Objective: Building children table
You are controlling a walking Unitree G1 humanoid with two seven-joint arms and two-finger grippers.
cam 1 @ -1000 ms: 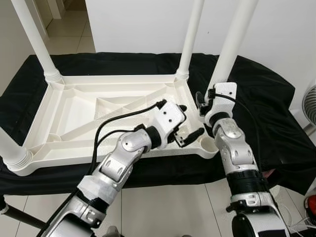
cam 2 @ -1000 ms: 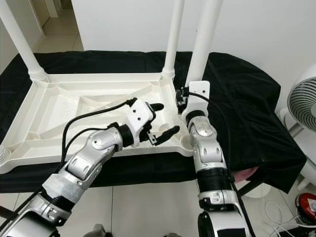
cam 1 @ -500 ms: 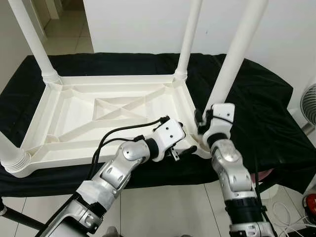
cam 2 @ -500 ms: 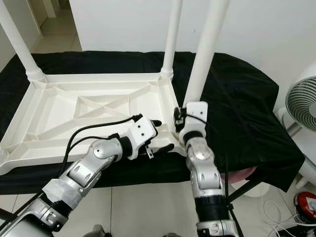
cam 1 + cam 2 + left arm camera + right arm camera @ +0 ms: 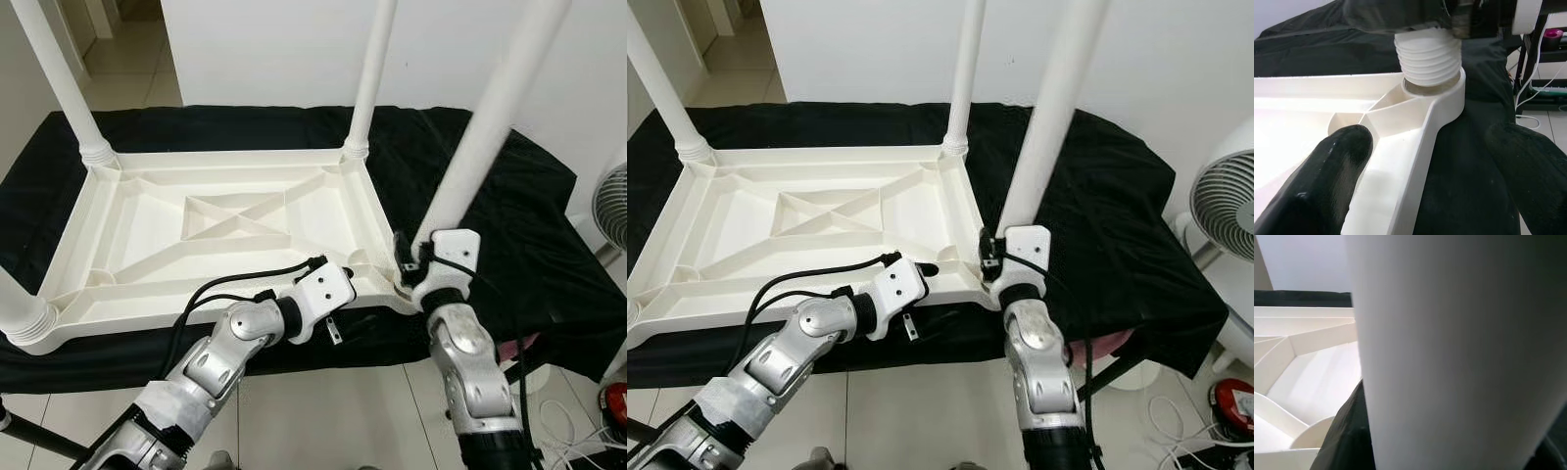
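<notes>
An upside-down white plastic table top point(image 5: 225, 211) lies on a black cloth. My right gripper point(image 5: 994, 257) is shut on the lower end of a loose white table leg point(image 5: 490, 127), which leans to the right. The leg's threaded end point(image 5: 1427, 58) is just over the near right corner socket point(image 5: 1449, 98). My left gripper point(image 5: 1435, 161) is open and straddles the table's near rim just left of that corner, one finger point(image 5: 1334, 171) inside the rim and one outside. In the right wrist view the leg point(image 5: 1459, 352) stands close against a black finger point(image 5: 1349, 431).
Three other legs stand upright in their corners: far left point(image 5: 59, 83), far right point(image 5: 367, 78) and near left point(image 5: 20, 304). The black cloth point(image 5: 529, 225) overhangs the support. A white fan point(image 5: 1229, 196) stands at the right, with cables and a red object point(image 5: 1234, 401) on the tiled floor.
The leg in my right gripper has tilted further right, its foot now just over the corner socket. My left gripper has dropped from above the table's inside to its near rim. The camera shifted slightly.
</notes>
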